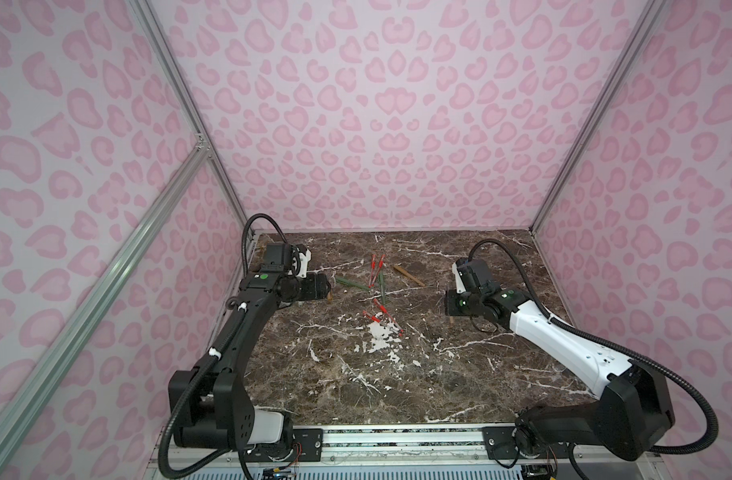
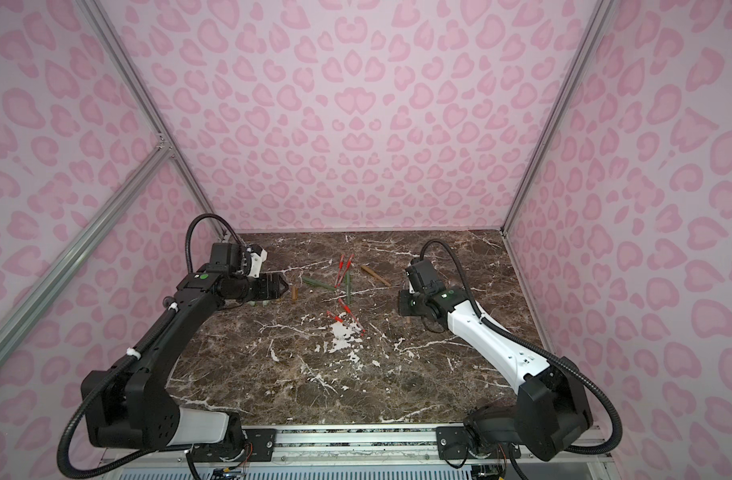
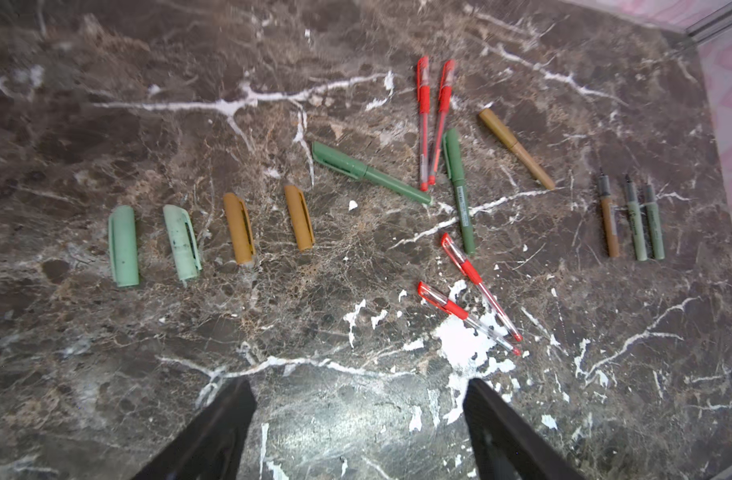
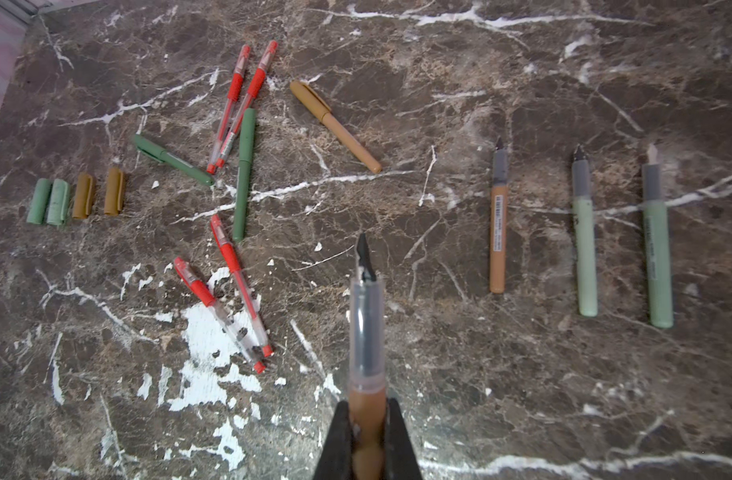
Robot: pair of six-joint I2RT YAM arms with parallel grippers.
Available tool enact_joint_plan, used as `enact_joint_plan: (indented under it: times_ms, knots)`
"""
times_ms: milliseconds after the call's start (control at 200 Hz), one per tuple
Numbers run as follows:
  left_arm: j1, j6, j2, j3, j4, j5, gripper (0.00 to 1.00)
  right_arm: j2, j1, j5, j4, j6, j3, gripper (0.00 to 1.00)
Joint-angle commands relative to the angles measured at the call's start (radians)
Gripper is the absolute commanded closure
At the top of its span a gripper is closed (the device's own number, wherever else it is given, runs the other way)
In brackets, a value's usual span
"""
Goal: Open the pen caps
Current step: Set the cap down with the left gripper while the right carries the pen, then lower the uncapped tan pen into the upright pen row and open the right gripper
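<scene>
Two pale green pen caps (image 3: 123,246) (image 3: 182,242) and two tan pen caps (image 3: 239,227) (image 3: 299,217) lie in a row on the marble table, off their pens. My left gripper (image 3: 359,384) hangs above the table near that row, open, with nothing between its fingers. In both top views it sits at the table's left (image 1: 322,286) (image 2: 283,286). My right gripper (image 4: 367,403) is shut on a tan pen barrel (image 4: 367,332) whose dark nib (image 4: 364,255) is bare. The barrel's end (image 1: 451,319) pokes out below the right wrist.
Two dark green capped pens (image 3: 368,172) (image 3: 459,187), one tan capped pen (image 3: 516,147) and several red capped pens (image 3: 423,124) lie mid-table. Three uncapped barrels (image 4: 498,237) (image 4: 584,249) (image 4: 657,249) lie side by side on the right. Pink patterned walls enclose the table (image 1: 356,386).
</scene>
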Motion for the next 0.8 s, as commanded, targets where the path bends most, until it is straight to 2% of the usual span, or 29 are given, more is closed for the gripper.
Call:
enact_joint_plan:
  times_ms: [0, 255, 550, 795]
  knots:
    - [0.000, 0.044, -0.104, -0.075, 0.101, -0.002, 0.11, 0.067, -0.035, -0.031, -0.043, -0.065, 0.051, 1.00]
    - [0.020, 0.075, -0.305, -0.224, 0.205, 0.007, 0.01, 0.266, -0.104, -0.039, -0.073, -0.103, 0.184, 1.00]
    - [0.082, 0.050, -0.327, -0.238, 0.229, 0.045, 0.02, 0.486, -0.148, -0.054, -0.066, -0.118, 0.296, 1.00]
    - [0.093, 0.043, -0.329, -0.238, 0.235, 0.060, 0.02, 0.609, -0.161, -0.055, -0.036, -0.098, 0.325, 1.00]
